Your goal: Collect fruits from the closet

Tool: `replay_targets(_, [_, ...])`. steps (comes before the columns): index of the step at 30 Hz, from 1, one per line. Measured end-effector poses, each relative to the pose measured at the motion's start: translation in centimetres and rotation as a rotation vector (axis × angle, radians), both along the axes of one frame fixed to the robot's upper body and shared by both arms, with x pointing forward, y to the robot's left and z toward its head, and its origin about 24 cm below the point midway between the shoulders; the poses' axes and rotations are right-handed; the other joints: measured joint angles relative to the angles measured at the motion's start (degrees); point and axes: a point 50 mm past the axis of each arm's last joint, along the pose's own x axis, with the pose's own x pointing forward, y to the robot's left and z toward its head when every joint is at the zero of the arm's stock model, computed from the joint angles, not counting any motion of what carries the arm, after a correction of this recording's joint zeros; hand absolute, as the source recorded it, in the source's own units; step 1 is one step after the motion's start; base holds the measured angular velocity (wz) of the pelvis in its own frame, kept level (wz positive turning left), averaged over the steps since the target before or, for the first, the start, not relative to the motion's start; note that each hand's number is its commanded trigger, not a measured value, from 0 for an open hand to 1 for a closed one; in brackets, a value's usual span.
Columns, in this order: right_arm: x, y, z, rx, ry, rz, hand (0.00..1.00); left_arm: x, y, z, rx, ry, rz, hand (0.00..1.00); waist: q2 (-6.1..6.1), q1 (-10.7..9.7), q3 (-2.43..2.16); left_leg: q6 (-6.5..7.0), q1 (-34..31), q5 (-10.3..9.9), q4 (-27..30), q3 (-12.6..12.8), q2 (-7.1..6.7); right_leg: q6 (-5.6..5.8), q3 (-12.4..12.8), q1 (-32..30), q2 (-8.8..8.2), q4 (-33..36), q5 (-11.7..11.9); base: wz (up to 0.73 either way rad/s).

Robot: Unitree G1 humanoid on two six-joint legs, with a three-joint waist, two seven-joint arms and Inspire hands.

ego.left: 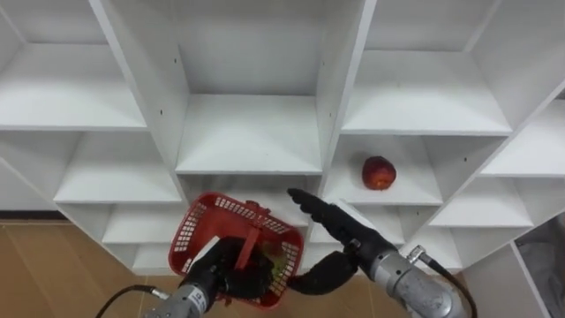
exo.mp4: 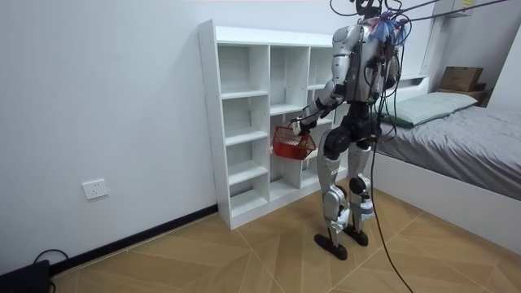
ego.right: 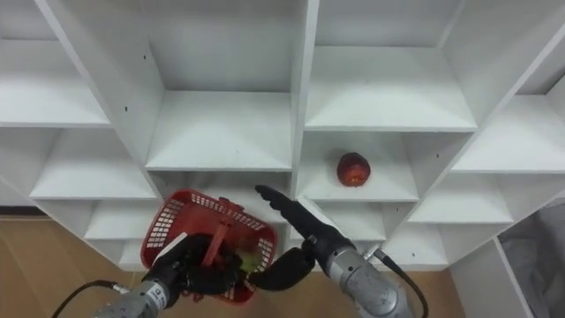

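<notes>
Red basket (ego.left: 199, 231): handle gripped by the curled fingers of the left hand (ego.left: 228, 269). A greenish piece (ego.left: 278, 262), likely fruit, lies inside just right of those fingers. Right hand (ego.left: 340, 225): fingers straight, empty, over the basket's rim. Red fruit (ego.left: 379, 173): on a closet shelf (ego.left: 419, 181), beyond and right of the fingertips, untouched. Judged partly done, with this fruit remaining.

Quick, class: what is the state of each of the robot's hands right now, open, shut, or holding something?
Left hand: shut on the basket handle.
Right hand: open, fingers straight, empty, apart from the fruit.
</notes>
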Motion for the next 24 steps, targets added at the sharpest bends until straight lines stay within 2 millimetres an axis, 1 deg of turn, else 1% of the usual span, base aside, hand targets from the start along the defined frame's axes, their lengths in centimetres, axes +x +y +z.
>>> replay_targets(4, [0.3, -1.4, 0.6, -0.020, -0.045, -0.090, 0.00, 0.0, 0.6, 0.0, 0.006, -0.006, 0.042, 1.00, 0.03, -0.32, -0.03, -0.05, 0.06, -0.03, 0.01, 0.03, 0.03, 0.00, 0.02, 0.00, 0.04, 0.00, 0.00, 0.00])
replay_targets(5, [0.3, -1.8, 0.9, -0.023, -0.068, -0.117, 0.00, -0.1, 0.7, 0.0, 0.008, -0.007, 0.049, 1.00, 0.06, -0.35, -0.05, -0.05, 0.08, -0.03, 0.02, 0.05, 0.02, 0.00, 0.04, 0.01, 0.34, 0.01, 0.00, 0.00])
replay_targets(9, [0.6, -2.3, 1.4, -0.018, -0.121, -0.168, 0.00, -0.7, 1.2, -0.1, 0.010, -0.004, 0.078, 1.00, 0.08, -1.41, -0.18, -0.05, 0.09, -0.03, 0.36, 0.07, 0.02, 0.00, 0.02, 0.22, 0.33, 0.10, 0.00, 0.00])
replay_targets(12, [0.8, -2.9, 1.6, -0.022, -0.143, -0.218, 0.00, -0.9, 1.3, -0.1, 0.009, -0.005, 0.087, 1.00, 0.05, -1.63, -0.24, -0.05, -0.02, -0.03, 0.70, 0.05, 0.00, 0.01, 0.05, 0.33, 0.31, 0.10, -0.01, 0.00])
replay_targets(14, [0.8, -3.2, 1.7, -0.024, -0.154, -0.247, 0.00, -1.1, 1.4, -0.2, 0.008, -0.001, 0.089, 1.00, 0.01, -1.72, -0.37, -0.05, 0.03, -0.03, 0.89, 0.00, 0.00, 0.00, 0.07, 0.53, 0.31, 0.05, -0.02, 0.00])
replay_targets(16, [0.8, -3.4, 1.5, -0.027, -0.157, -0.271, 0.00, -1.2, 1.4, -0.2, 0.009, 0.003, 0.090, 1.00, -0.03, -1.73, -0.39, -0.05, 0.62, -0.03, 0.90, -0.01, 0.00, 0.00, 0.07, 1.12, 0.34, -0.10, -0.04, 0.00])
replay_targets(18, [0.4, -3.9, 1.3, -0.034, -0.161, -0.308, 0.00, -1.3, 1.4, -0.2, 0.009, -0.001, 0.092, 1.00, -0.18, -1.77, -0.70, -0.05, 1.00, -0.03, 0.88, -0.04, -0.02, 0.06, 0.08, 1.20, 0.31, -0.09, -0.14, 0.00])
replay_targets(20, [0.3, -4.2, 1.2, -0.034, -0.163, -0.338, 0.00, -1.2, 1.4, 0.0, 0.011, -0.011, 0.100, 1.00, -0.26, -1.82, -0.76, -0.05, 1.05, -0.03, 0.89, -0.01, -0.03, 0.06, 0.14, 1.18, 0.31, -0.05, -0.14, 0.00])
replay_targets(24, [0.1, -4.8, 1.2, -0.048, -0.177, -0.397, 0.00, -1.6, 1.5, -0.2, 0.018, -0.002, 0.110, 1.00, -0.46, -2.88, -0.92, -0.05, 1.11, -0.03, 0.82, 0.06, -0.03, 0.06, 0.24, 1.24, 0.33, -0.04, -0.13, 0.00])
